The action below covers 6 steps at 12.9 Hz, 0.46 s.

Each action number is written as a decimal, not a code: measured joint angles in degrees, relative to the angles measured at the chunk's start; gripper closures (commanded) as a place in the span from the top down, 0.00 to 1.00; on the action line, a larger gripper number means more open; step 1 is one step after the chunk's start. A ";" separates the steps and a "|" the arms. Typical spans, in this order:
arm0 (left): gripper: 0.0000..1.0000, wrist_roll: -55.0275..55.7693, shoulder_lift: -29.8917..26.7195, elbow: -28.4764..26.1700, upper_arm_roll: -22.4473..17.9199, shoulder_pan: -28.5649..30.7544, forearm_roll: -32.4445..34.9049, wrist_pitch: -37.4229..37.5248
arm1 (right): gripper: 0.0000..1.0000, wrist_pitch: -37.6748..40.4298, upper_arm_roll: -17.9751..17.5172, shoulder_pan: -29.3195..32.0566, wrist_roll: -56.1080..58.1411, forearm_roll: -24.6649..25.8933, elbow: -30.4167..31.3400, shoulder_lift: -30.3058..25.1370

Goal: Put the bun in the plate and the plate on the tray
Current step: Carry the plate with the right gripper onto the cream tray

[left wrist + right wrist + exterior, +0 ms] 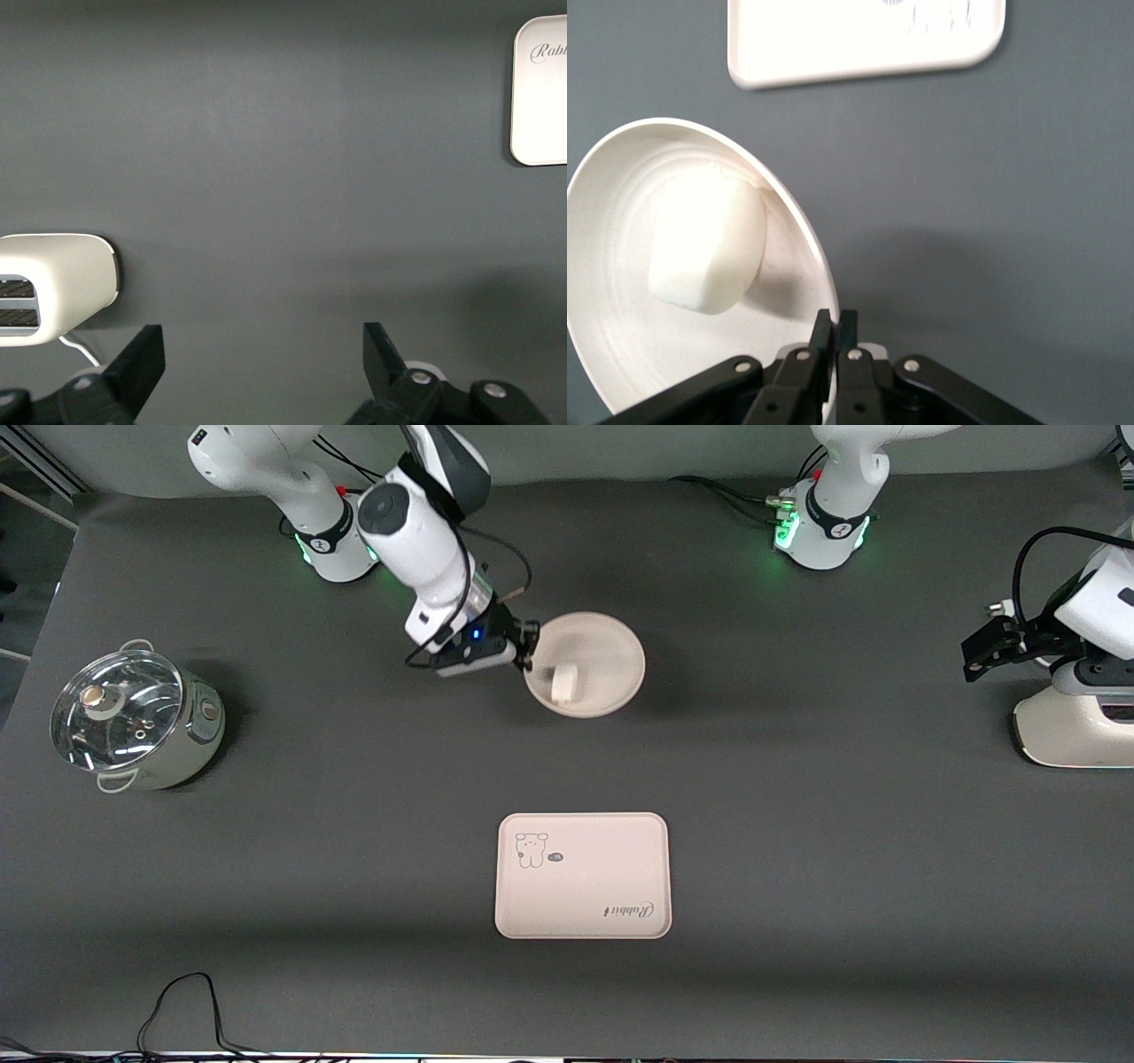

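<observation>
The right end effector (pixel 529 648) is clamped on the rim of the plate (pixel 602 657), at the edge toward the right arm's end of the table (pixel 354 779), and the plate looks tilted. The bun (pixel 563 683) already lies in the plate, near that pinched edge. The tray (pixel 582 874) sits well apart, nearer the front camera than the plate, its long axis across the table, with nothing between them. A lidded pot (pixel 133 719) is far off the path. The left end effector (pixel 266 376) waits, fingers spread, by a white toaster (pixel 1076 726)
</observation>
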<state>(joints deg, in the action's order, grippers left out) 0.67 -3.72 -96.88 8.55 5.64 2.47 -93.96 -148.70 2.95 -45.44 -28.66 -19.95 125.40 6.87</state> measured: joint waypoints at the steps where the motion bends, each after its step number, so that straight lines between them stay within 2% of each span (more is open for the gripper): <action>1: 1.00 0.00 0.00 0.00 0.00 0.00 -0.01 0.01 | 0.00 0.02 0.03 1.69 0.15 0.00 -4.90 4.07; 6: 1.00 0.00 0.03 -0.03 0.02 -0.05 -0.06 0.01 | 0.00 8.78 0.09 9.75 0.32 -0.02 -37.08 25.58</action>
<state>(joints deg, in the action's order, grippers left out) 0.67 -3.69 -96.91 8.57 5.59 2.41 -93.96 -139.92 3.04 -35.69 -28.34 -19.97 88.32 32.46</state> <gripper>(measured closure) 0.000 0.956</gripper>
